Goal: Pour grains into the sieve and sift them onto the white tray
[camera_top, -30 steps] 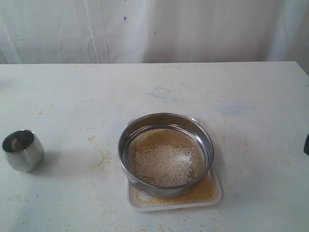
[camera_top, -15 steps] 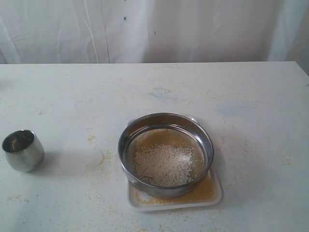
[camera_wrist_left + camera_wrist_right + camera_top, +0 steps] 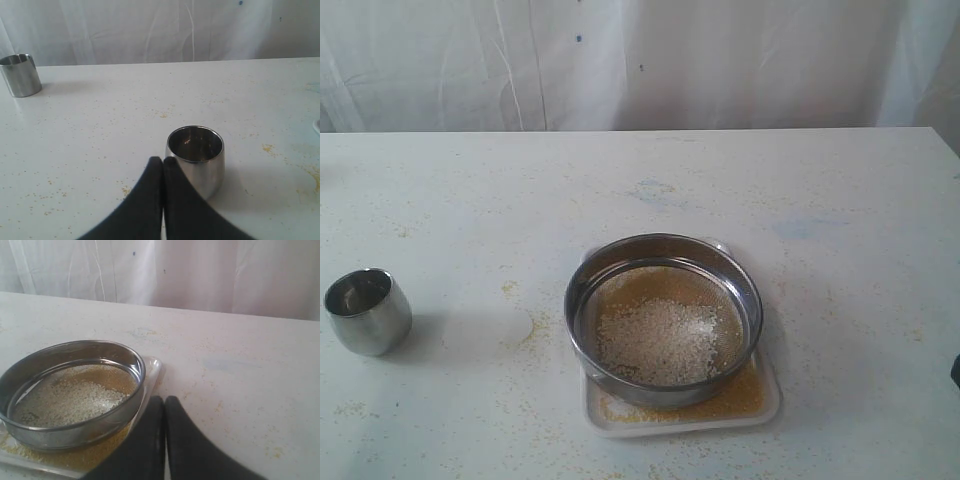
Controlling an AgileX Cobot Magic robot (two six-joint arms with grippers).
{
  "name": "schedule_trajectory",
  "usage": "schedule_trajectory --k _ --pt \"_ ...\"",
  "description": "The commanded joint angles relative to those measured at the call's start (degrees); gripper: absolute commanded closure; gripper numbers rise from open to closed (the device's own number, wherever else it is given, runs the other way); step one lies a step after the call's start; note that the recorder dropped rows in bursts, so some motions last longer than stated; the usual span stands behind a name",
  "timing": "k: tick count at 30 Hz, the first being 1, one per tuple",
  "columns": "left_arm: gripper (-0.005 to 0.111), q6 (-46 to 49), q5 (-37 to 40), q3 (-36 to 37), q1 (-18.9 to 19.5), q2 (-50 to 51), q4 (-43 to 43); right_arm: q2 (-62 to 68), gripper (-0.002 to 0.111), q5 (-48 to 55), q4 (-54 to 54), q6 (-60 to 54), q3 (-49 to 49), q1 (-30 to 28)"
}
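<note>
The sieve [image 3: 650,391], pale grains [image 3: 658,342] held inside, is seated on the white tray [image 3: 771,397]; left gripper [image 3: 163,161] and right gripper [image 3: 164,400] are closed, empty

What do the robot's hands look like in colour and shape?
The left hand and right hand look alike: two smooth matte black fingers each, broad at the base, narrowing to rounded tips. No cables or markings are visible.

A rounded steel cup [image 3: 367,311] stands upright on the speckled white counter [image 3: 840,190]; a straight-sided cup [image 3: 20,75] stands well apart.
</note>
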Motion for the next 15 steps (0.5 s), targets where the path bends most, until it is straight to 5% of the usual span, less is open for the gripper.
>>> schedule_trajectory --k 1,15 --pt "0.107 -0.07 0.15 0.17 0.04 -0.28 -0.47 -0.37 0.108 -1.44 -1.72 0.45 0.39 -0.24" --pt "0.107 -0.07 0.15 0.17 0.04 -0.28 -0.47 -0.37 0.108 1.13 -1.72 0.45 0.39 -0.24"
